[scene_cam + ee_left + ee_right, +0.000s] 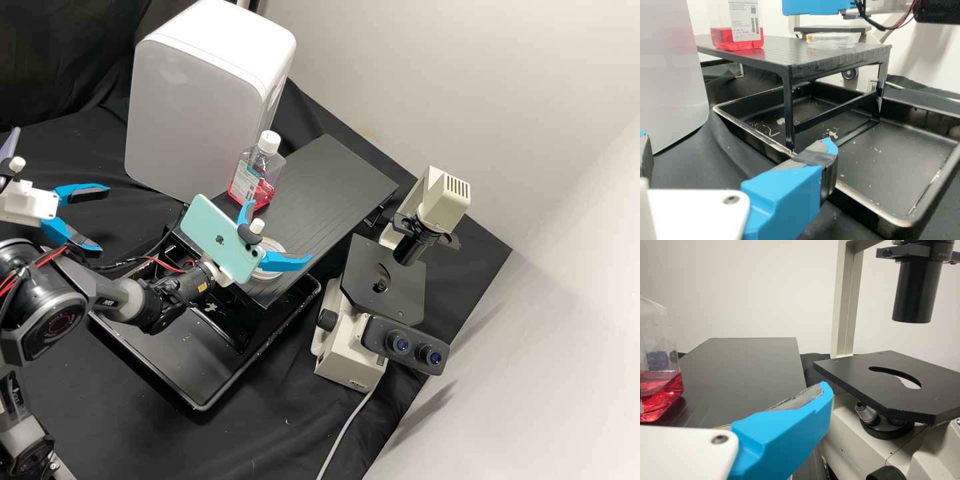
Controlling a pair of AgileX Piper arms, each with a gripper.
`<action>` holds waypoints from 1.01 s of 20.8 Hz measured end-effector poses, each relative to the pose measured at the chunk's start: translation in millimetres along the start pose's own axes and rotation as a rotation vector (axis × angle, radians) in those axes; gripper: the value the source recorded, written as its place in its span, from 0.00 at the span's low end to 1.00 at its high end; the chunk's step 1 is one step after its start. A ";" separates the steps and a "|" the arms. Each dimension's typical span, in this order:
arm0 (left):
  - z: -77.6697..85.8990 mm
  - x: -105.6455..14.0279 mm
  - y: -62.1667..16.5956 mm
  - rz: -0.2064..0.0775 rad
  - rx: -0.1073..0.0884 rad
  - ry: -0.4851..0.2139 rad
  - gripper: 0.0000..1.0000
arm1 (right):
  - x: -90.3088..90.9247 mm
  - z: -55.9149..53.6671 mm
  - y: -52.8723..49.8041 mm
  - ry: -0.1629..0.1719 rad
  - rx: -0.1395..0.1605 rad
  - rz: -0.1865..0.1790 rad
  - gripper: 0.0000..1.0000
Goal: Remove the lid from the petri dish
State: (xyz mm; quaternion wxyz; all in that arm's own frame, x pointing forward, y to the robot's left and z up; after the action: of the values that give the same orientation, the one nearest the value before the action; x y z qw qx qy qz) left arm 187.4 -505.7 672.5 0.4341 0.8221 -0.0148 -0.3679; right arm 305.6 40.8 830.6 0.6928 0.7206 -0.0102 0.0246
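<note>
Petri dish [272, 251]: sits on the raised black shelf [333, 187], close to the shelf's near edge. In the left wrist view it is a low clear dish with its lid [832, 36] in place.
Right gripper [282, 229]: spread wide above the dish, not yet around it. It has hold of nothing, and neither pad touches the rim.
Left gripper [103, 220]: fingers apart and empty. It hangs well away from the shelf over the black bench cloth.
Step in hand: judging by the open fingers above the dish, this is the lining up before the grasp on the lid.
Doing it well: bring the pads in level on the lid's wall only, above the base. Squeeze lightly, since thin clear plastic probably flexes and slips. Lift straight up, so that the base stays behind and does not skid.
Risk: a grip set too low would likely carry the whole dish.
Edges: the dish lies near the shelf's drop to the black tray [200, 380], so a sideways push could send it over.
Neighbours: the flask of red liquid [257, 175] stands near the dish on the same shelf. The microscope [383, 313] stands just beside the shelf.
Open room: the best clearance is straight above the dish. The bare shelf top toward the wall looks a fair place to set the lid down.
</note>
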 end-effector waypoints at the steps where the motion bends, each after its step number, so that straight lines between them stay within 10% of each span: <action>1: -0.1 -0.6 0.2 0.001 -0.001 0.002 1.00 | 0.0 0.0 0.0 0.000 0.000 0.000 1.00; 13: -0.1 -0.7 0.7 0.004 -0.008 0.003 1.00 | -9.1 3.3 0.6 -0.005 -0.002 0.006 1.00; 21: -0.1 -0.7 0.7 0.004 -0.008 0.003 1.00 | -43.8 0.7 4.5 0.060 -0.004 0.071 1.00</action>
State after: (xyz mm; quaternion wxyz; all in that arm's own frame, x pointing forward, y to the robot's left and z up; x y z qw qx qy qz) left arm 187.2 -505.8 673.5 0.4383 0.8209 -0.0142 -0.3659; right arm 261.7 39.1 833.0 0.6928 0.7175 -0.0149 0.0708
